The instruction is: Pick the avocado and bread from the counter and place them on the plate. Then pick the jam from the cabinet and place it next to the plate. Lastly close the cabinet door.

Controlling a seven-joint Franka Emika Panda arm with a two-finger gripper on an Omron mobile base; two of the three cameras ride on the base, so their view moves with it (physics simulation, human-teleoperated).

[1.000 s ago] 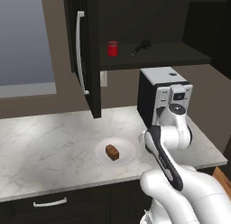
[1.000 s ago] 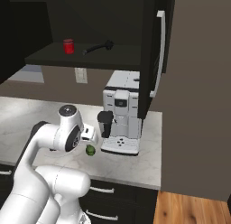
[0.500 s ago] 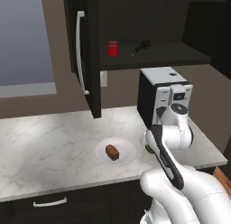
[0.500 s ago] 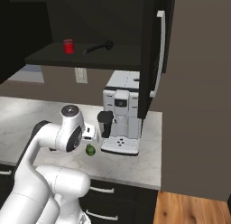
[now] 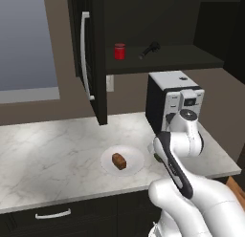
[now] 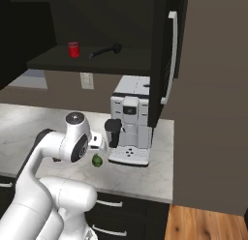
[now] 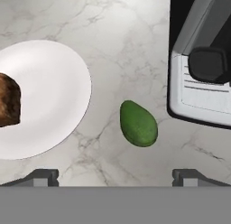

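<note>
Simulated kitchen, white grey-veined marble tabletop (image 5: 52, 150) over dark drawers, black-brown wall cabinet (image 5: 158, 35) open above. Hand view: tool (image 7: 115, 177) tips at the bottom edge, set wide apart, nothing between them, hovering over the tabletop. Small dark-green oval avocado (image 7: 138, 123) lies just below and right of centre of that frame, on the marble, untouched. It sits between the flat round white plate (image 7: 54, 83) at left and the white-and-black coffee machine (image 7: 203, 69) at upper right, apart from both but close. Reddish-brown bread piece (image 7: 8, 105) is on the plate, at the left edge of frame.

Risks, judged:
- The avocado is rounded and lies slanted to the finger line; an off-centre close could squirt it away, toward the machine base or the plate rim.
- One finger coming down could clip the machine's tray or the plate edge, little room on either side.
- Dropping the avocado on the plate could bump the bread or let it roll off.

Farther up, right base view: small red jam jar (image 6: 73, 49) stands on the cabinet shelf, a dark long-handled tool (image 6: 104, 51) beside it; a later reach could knock that. Cabinet door (image 5: 88, 54) with its silver bar handle hangs open in the upper left of the left base view, over the tabletop; the arm could strike it.
</note>
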